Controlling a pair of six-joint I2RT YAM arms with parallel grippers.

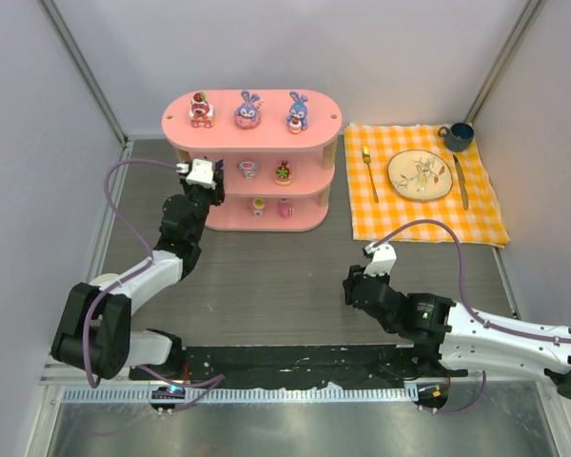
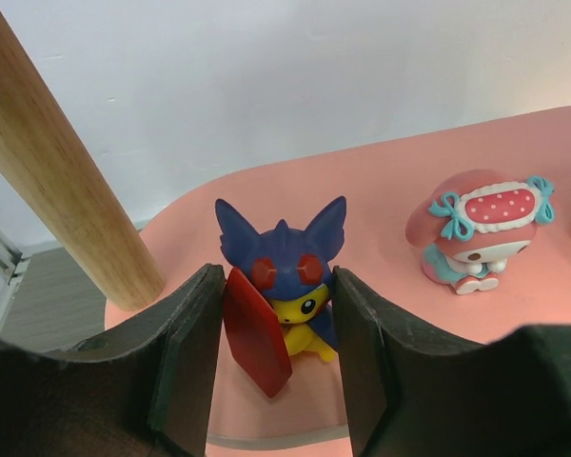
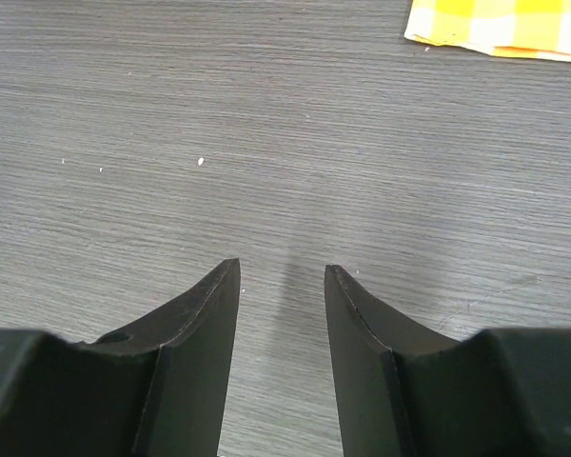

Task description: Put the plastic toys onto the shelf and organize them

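Found the left tool (image 1: 214, 173) at the left end of the shelf (image 1: 271, 126), on its middle board (image 2: 390, 228), closed on a toy (image 2: 284, 286) with blue ears, a yellow face and a red cape (image 2: 257, 343). Saw both pads (image 2: 195, 352) against the toy's flanks. Cannot tell whether resting on the board or held just above it.

Noted the toy upright, long axis vertical, face turned back toward the tool. Located it just right of the wooden post (image 2: 67, 190) and well apart from the pink bow-capped figure (image 2: 476, 228) on the same board.

Judged the coming move to be a release, then a straight pull-back toward the bench (image 1: 285, 286), keeping off the post. Flagged the cape, lying against the post-side pad, as a possible snag.

Found the right tool (image 3: 281, 276) well away from the shelf, low over bare bench, jaws parted on nothing. Rated the left arm far the nearer.
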